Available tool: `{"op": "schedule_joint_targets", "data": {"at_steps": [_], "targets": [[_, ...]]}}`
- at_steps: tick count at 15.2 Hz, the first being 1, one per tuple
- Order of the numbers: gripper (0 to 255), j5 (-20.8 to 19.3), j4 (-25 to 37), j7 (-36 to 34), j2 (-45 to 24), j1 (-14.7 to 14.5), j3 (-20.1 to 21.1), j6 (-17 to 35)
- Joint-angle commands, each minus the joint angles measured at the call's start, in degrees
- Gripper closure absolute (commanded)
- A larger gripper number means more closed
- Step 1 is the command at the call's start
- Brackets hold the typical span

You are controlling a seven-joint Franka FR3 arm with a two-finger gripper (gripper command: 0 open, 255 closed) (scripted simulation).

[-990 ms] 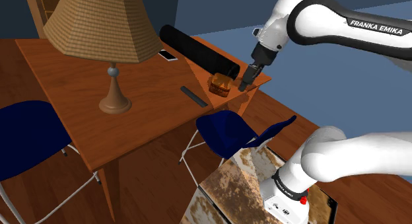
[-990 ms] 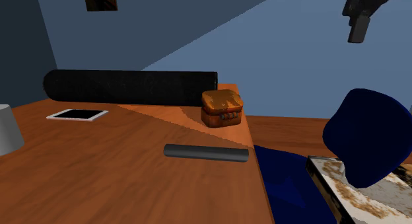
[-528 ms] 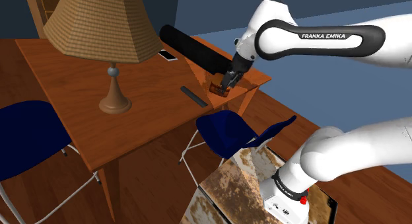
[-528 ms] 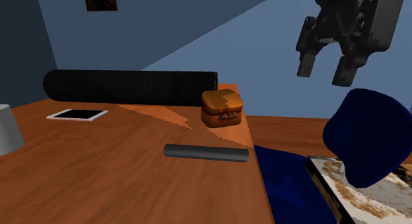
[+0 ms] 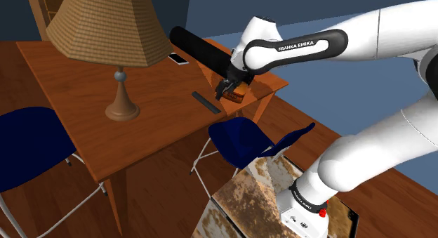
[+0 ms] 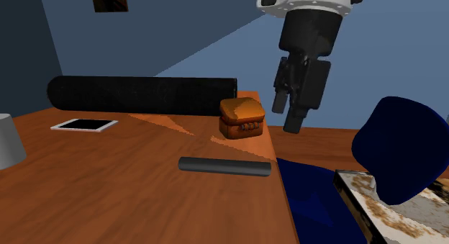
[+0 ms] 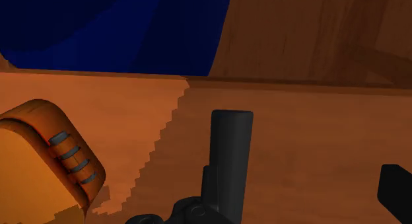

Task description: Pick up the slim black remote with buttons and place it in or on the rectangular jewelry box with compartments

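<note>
Gripper [image 6: 286, 116], all-black two-finger, was held spread & empty beside the orange-brown rounded jewelry box [image 6: 242, 117], prob. lining up for the pick. Slim dark bar-shaped remote [image 6: 224, 166] was seen flat on brown wooden table [image 6: 108, 192], nr its edge, untouched.

Shoulder view high above table [image 5: 163, 111]; second exterior low, close.

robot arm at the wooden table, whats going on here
A white robot arm is reaching over the wooden table. Its black gripper hangs open and holds nothing, close beside a small orange box near the table's edge. The slim dark remote it is meant to move lies flat on the table, apart from the box and not yet picked up. A long black cylinder and a phone lie further back.
</note>
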State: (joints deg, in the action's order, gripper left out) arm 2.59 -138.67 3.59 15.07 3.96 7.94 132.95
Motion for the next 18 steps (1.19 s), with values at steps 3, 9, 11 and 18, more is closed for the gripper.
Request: {"op": "schedule_joint_targets", "data": {"at_steps": [3,9,11,18], "targets": [[0,-2.5,3.8,-2.3,-8.9,1.2,0.4,6.6],[0,-7.4,12.1,-6.7,-22.1,1.9,-0.2,13.4],[0,-7.7,12.3,-6.9,-22.9,1.9,-0.4,14.1],[0,-9.1,12.8,-8.0,-27.5,1.6,-0.9,18.1]]}}
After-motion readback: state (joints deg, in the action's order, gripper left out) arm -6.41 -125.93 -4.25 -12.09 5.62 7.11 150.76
